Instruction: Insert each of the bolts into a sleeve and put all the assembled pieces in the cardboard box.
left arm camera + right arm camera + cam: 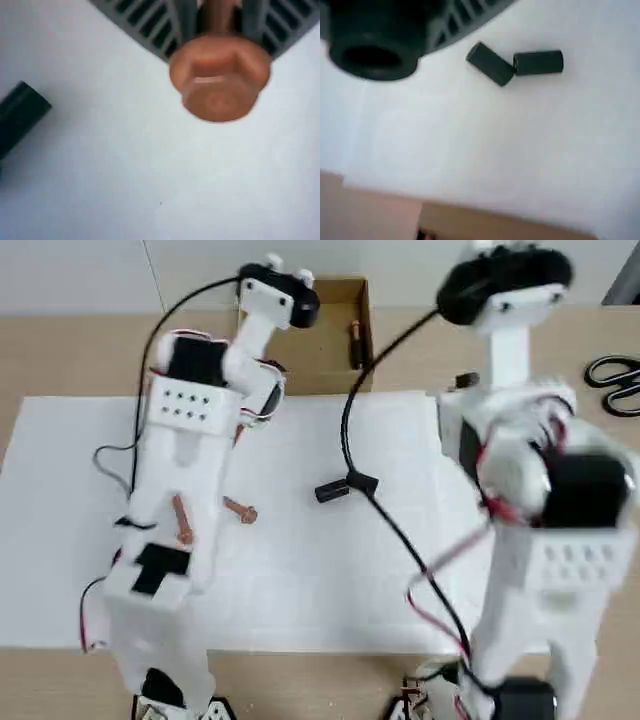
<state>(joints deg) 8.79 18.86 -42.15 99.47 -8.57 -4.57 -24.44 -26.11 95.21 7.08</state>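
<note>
Bolts first: we see the held bolt (220, 82) pinched head-out in the left gripper (220, 20), its shank hidden between the ribbed fingers. The right gripper (405, 25) pinches the held sleeve (370, 57), bore toward us, far end hidden. On the white sheet (330, 580), one loose bolt (241, 510) lies at 3 o'clock of another bolt (182, 520), which the left arm partly covers. Two loose sleeves (490, 63) (538, 62) touch end to end. The cardboard box (310, 355), at 12 o'clock, holds one piece (355, 345) that is hard to make out
</note>
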